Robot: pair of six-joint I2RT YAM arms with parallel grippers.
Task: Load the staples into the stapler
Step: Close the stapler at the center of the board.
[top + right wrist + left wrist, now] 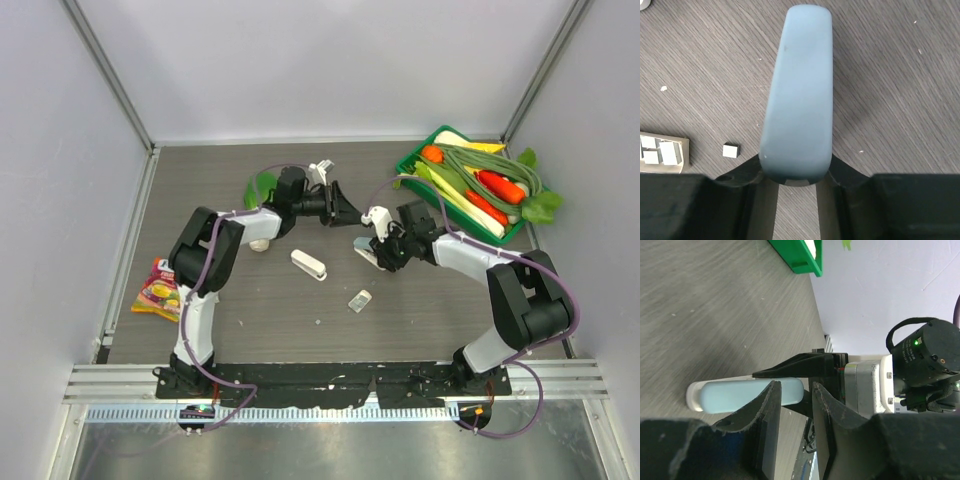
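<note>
Eyeing stapler (pixel 308 264): flat on table (pixel 250 320) btw arms, long axis diagonal, base-side of left gripper (pixel 796 390) (jaws narrow, empty), while right gripper (pixel 796 169) is busy clamping blue-grey stapler (pixel 797 90); staples (pixel 360 300) lie nearby.

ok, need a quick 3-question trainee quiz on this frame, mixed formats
1. True or false: the right gripper holds the white stapler.
2. Where is the staple box? A) inside the stapler B) on the table, near the stapler C) in the left gripper
3. Fill in: in the top view, the green tray sits at the table's far ___ corner.

Key: 1 false, it holds the pale blue-grey stapler; the white one lies on the table. 2 B. 3 right.
</note>
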